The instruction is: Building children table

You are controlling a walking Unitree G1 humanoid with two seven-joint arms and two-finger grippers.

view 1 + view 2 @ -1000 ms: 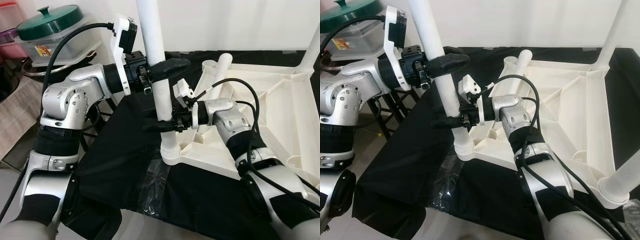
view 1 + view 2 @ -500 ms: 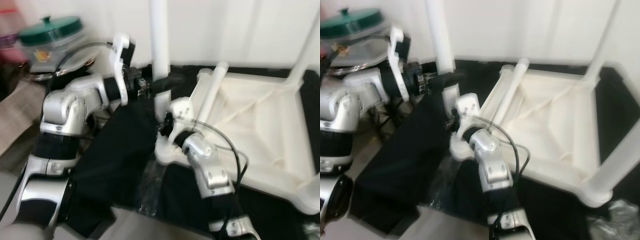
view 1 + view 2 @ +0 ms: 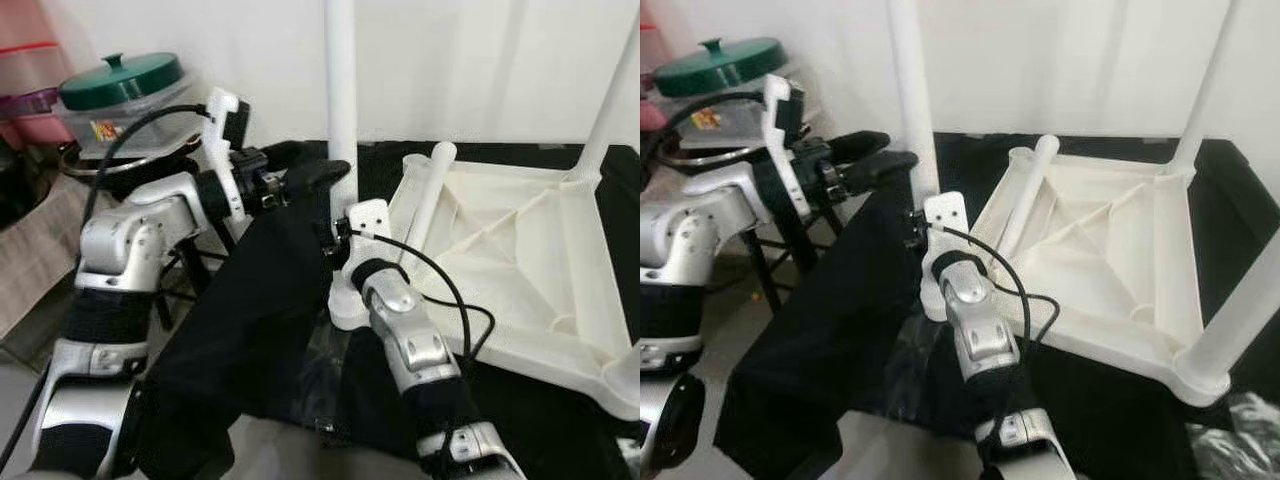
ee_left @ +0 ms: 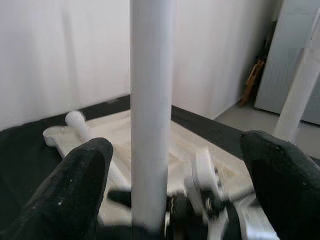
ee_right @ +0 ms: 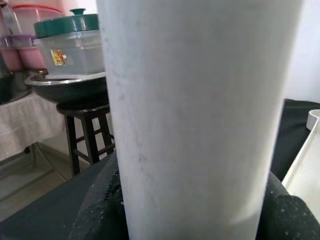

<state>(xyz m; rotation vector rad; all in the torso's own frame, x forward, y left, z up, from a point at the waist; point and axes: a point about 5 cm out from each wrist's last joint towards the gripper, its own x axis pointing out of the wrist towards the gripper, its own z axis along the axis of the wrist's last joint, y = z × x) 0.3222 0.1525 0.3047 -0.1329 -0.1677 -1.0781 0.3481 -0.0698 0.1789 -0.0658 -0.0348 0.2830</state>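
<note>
The white table top (image 3: 520, 250) lies upside down on the black cloth (image 3: 250, 300), so that the legs can be pushed into its corner sockets from above. The right gripper (image 3: 340, 235) is closed around the lower part of the upright white leg (image 3: 341, 100), I think to keep it straight in the near corner socket. The left gripper (image 3: 315, 172) is open, its fingers (image 4: 85, 170) stopping short of the leg without touching it, perhaps ready to steady it.
</note>
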